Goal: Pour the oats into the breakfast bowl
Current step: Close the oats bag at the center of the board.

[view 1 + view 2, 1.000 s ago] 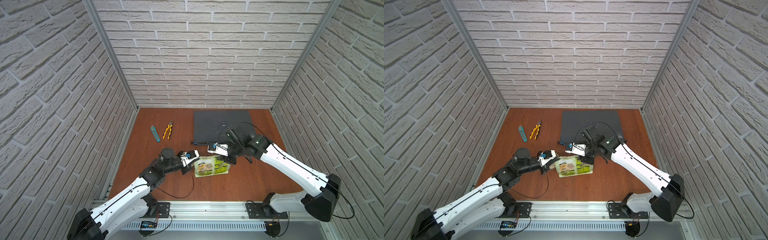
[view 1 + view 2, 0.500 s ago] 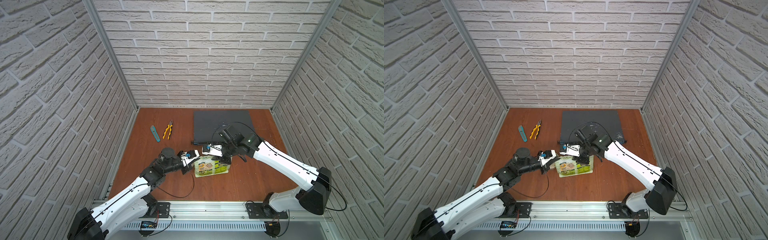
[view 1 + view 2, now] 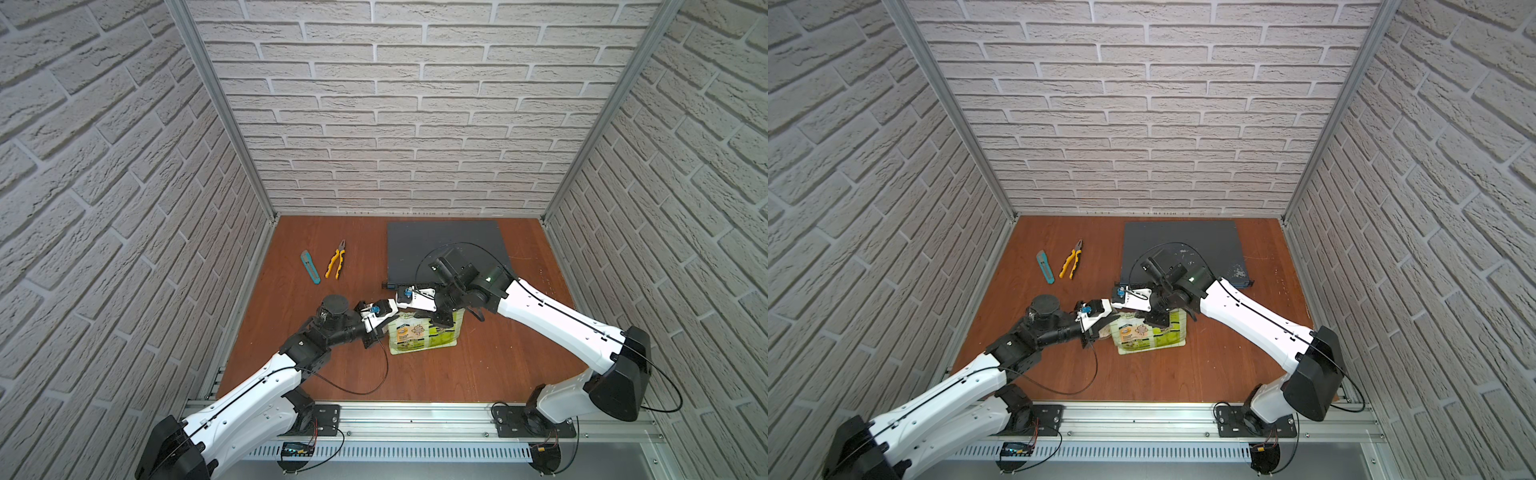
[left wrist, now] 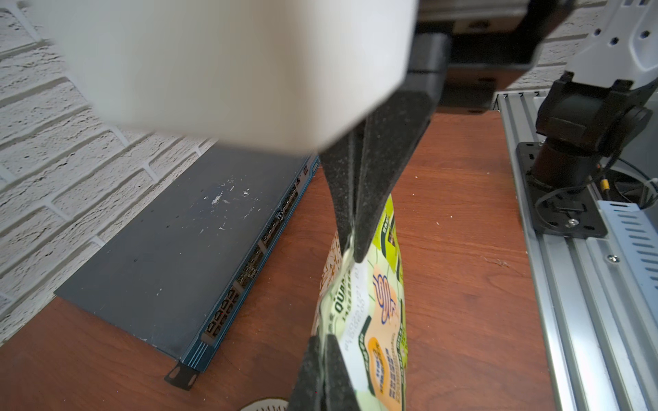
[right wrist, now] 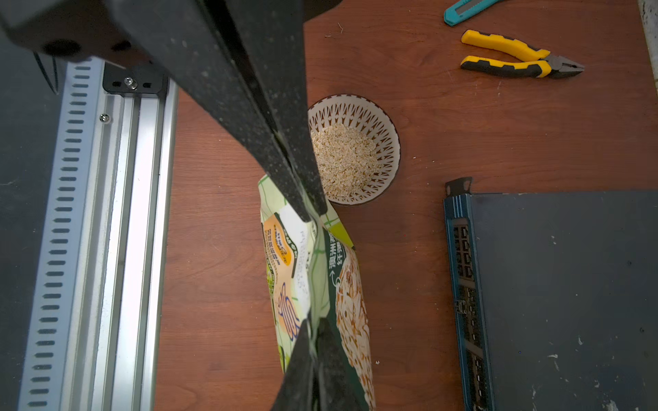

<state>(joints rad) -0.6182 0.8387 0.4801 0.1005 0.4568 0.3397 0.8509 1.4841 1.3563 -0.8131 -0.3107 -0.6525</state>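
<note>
The pale green oat pouch (image 3: 422, 334) stands on its edge on the brown table, its upper seam pinched in two places. My left gripper (image 4: 323, 343) is shut on one end of that seam, and my right gripper (image 5: 311, 329) is shut on it nearer the middle. In both top views the two grippers meet over the pouch (image 3: 1150, 334). The breakfast bowl (image 5: 386, 131), white with a lattice pattern, sits just beyond the pouch's left-gripper end and holds a heap of beige oats (image 5: 343, 160). Only a sliver of its rim (image 4: 265, 405) shows in the left wrist view. The arms hide it in both top views.
A flat dark grey device (image 3: 446, 249) lies at the back, close behind the pouch. Yellow pliers (image 3: 336, 264) and a teal utility knife (image 3: 310, 267) lie at the back left. The aluminium rail (image 3: 415, 419) with both arm bases runs along the front edge.
My right arm has swung a little to the left and its jaws have closed on the pouch's seam. The left gripper and the pouch have stayed where they were.
</note>
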